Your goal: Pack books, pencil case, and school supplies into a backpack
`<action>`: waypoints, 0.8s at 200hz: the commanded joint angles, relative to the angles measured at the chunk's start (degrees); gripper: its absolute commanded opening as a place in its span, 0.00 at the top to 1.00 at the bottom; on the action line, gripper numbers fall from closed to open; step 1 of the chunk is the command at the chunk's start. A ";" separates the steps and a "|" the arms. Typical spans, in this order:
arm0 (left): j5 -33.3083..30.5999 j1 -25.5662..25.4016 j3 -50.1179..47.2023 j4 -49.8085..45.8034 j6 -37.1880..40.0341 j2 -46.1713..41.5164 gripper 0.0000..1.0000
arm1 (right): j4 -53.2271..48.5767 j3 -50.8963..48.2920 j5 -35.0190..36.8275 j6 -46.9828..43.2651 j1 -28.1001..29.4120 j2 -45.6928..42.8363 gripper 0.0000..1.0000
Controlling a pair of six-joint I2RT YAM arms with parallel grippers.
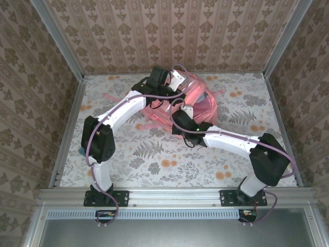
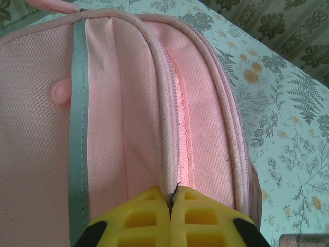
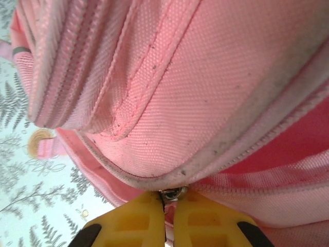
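Note:
The pink backpack [image 1: 203, 100] lies at the back middle of the table. In the left wrist view my left gripper [image 2: 171, 198] is shut on the pale piped edge [image 2: 167, 128] of the backpack [image 2: 118, 103], beside an open zip track. From above, the left gripper [image 1: 175, 88] sits near the bag's middle. My right gripper [image 3: 169, 198] is shut on a small metal zipper pull [image 3: 173, 193] under a piped seam of the backpack [image 3: 205, 67]. From above, the right gripper [image 1: 186, 107] is at the bag's near edge. The books, pencil case and school supplies are out of view.
The floral tablecloth [image 1: 154, 154] lies bare in front of the bag. Metal rails [image 1: 67, 128] and patterned walls close in the table on the left, right and back. A small teal thing [image 1: 82, 150] peeks out behind the left arm's elbow.

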 commanded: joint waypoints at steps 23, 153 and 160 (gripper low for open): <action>2.62 0.30 1.43 4.96 0.59 -1.08 1.00 | 8.93 -5.63 -17.09 4.44 -5.99 -6.23 0.99; -1.74 1.41 -0.97 4.21 -1.20 -1.74 0.64 | -5.01 -12.10 -16.72 1.80 -12.66 -18.84 0.89; -3.00 1.90 -1.54 4.33 -3.46 -2.51 0.52 | -5.99 -11.79 -14.98 1.17 -12.17 -18.83 0.86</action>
